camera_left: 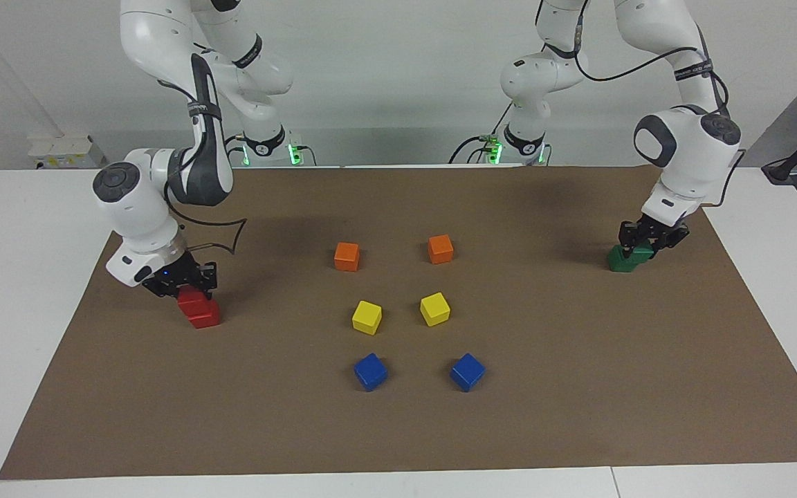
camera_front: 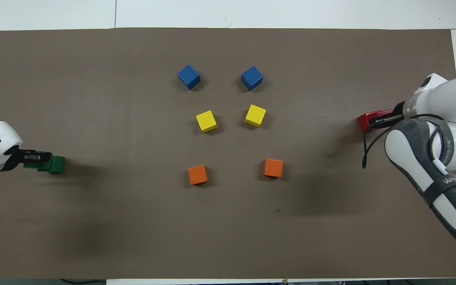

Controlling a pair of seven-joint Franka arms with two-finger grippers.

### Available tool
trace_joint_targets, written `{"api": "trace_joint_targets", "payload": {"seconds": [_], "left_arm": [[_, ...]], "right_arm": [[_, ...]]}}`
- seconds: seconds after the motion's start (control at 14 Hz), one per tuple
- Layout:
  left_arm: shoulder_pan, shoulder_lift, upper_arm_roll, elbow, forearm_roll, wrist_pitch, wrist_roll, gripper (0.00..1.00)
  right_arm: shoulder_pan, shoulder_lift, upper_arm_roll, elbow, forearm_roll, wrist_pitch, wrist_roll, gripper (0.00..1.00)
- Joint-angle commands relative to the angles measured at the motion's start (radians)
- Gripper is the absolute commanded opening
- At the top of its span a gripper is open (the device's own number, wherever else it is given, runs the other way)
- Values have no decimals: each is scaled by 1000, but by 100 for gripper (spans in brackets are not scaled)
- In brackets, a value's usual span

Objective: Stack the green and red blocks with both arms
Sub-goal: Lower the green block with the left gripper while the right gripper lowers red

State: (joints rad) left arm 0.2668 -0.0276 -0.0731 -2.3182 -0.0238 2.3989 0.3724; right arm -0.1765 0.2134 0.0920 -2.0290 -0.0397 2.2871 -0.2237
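Observation:
My left gripper (camera_left: pixel 647 237) is shut on a dark green cube (camera_left: pixel 641 252) and holds it on or just over the second green cube (camera_left: pixel 620 261), set a little off it, at the left arm's end of the mat. In the overhead view the gripper (camera_front: pixel 34 157) covers part of the green cubes (camera_front: pixel 56 164). My right gripper (camera_left: pixel 186 282) is shut on a red cube (camera_left: pixel 191 299) that sits on the second red cube (camera_left: pixel 205 317), a little off it, at the right arm's end. The overhead view shows the red cubes (camera_front: pixel 365 120) under that gripper (camera_front: pixel 384 117).
In the middle of the brown mat (camera_left: pixel 578 387) stand two orange cubes (camera_left: pixel 346 256) (camera_left: pixel 440 249), two yellow cubes (camera_left: pixel 367 317) (camera_left: pixel 434 308) and two blue cubes (camera_left: pixel 370 371) (camera_left: pixel 467 371), in pairs, the blue ones farthest from the robots.

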Motion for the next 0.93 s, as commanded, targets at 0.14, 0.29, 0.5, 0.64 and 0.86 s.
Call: {"api": "trace_joint_targets", "payload": {"seconds": [0.14,0.29,0.5,0.64,0.86], "left_arm": [[14,-35,-7,-36,-24,20,75,100],[14,-32,-7,-26,-24,9,75,100],[6,-2,-7,115,-22,-146,72,100],[-1,29,-8,315,-22,-350,65,100],[-30,15,-16,431,-21,-434,54,100]], "right_arm": [[-12,3,9,-2,14,25,26,49],[-12,3,9,-2,14,25,35,65],[-12,3,9,-4,14,26,41,97],[-12,3,9,0,14,17,43,100],[-9,-9,9,51,14,-69,43,100]]}}
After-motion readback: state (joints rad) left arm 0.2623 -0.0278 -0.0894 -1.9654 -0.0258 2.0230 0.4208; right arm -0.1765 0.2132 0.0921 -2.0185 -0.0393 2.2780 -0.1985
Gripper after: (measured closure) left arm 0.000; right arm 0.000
